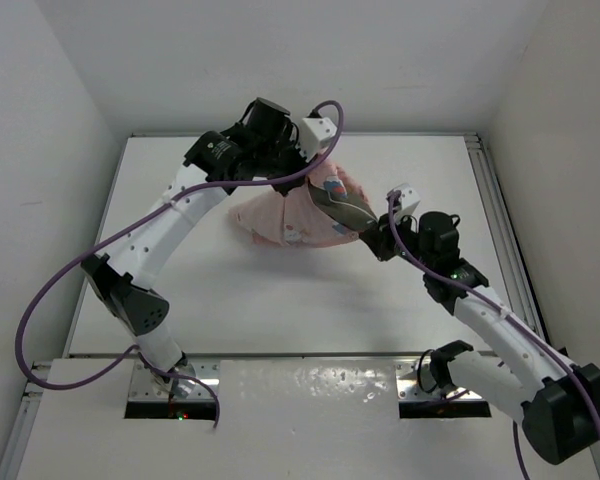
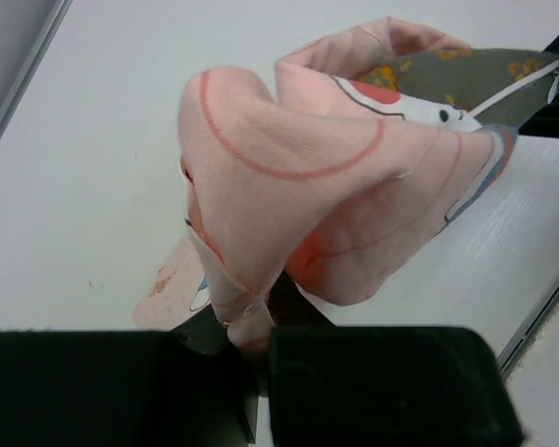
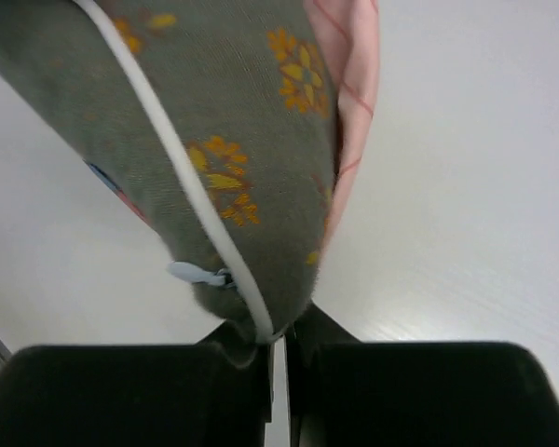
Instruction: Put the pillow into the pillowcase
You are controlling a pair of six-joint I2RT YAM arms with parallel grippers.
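Observation:
The pale-pink pillowcase [image 1: 280,215] lies bunched at the table's middle back, partly lifted. My left gripper [image 1: 302,172] is shut on a pinched fold of the pillowcase [image 2: 289,177] and holds it up. The olive-grey pillow [image 1: 346,208] with white piping sticks out of the case's right side. My right gripper [image 1: 373,232] is shut on the pillow's corner [image 3: 233,177], beside a small pale-blue zip pull [image 3: 194,273]. The pillow's grey end also shows in the left wrist view [image 2: 466,79], behind the pink cloth. Most of the pillow is hidden inside the case.
The white table [image 1: 280,300] has a metal rail [image 1: 500,215] along its right edge. White walls close in on the left, back and right. A purple cable [image 1: 90,255] loops from the left arm.

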